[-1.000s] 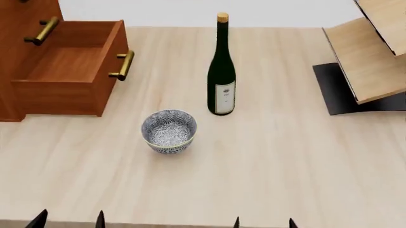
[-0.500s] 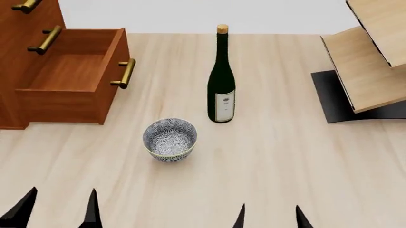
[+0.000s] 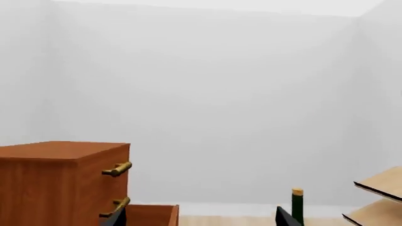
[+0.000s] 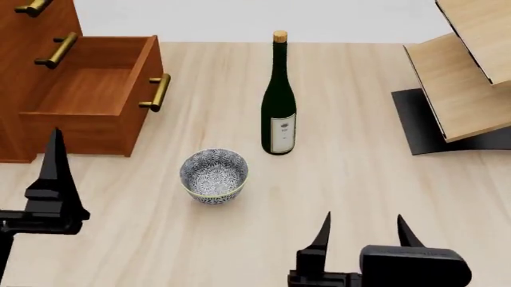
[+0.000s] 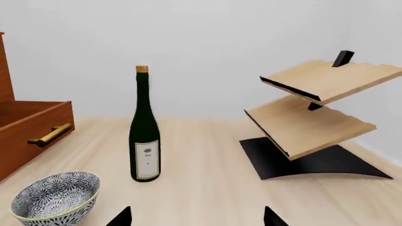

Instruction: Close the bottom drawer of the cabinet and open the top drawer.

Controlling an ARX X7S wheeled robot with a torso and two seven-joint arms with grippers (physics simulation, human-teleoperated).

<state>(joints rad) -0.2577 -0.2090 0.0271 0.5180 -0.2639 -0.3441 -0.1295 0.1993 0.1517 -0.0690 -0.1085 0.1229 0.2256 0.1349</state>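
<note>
The cabinet (image 4: 20, 72) stands at the table's far left. Its bottom drawer (image 4: 88, 89) is pulled out and empty, with its brass handle (image 4: 155, 92) facing the bottle. The top drawer's handle (image 4: 32, 7) shows at the frame edge, and that drawer looks shut in the left wrist view (image 3: 117, 168). My left gripper (image 3: 201, 219) is open and empty. One of its fingers (image 4: 54, 161) stands in front of the open drawer's near corner. My right gripper (image 4: 363, 233) is open and empty, near the table's front edge, right of the bowl.
A patterned bowl (image 4: 213, 175) sits at the table's middle, with a dark green wine bottle (image 4: 279, 101) upright behind it. A pale wooden rack (image 4: 467, 66) on a black base stands at the far right. The middle drawer's handle (image 4: 56, 51) sticks out above the open drawer.
Both grippers have risen and moved forward into the head view. The left one now stands near the open bottom drawer. The drawers, bowl and bottle have not moved.
</note>
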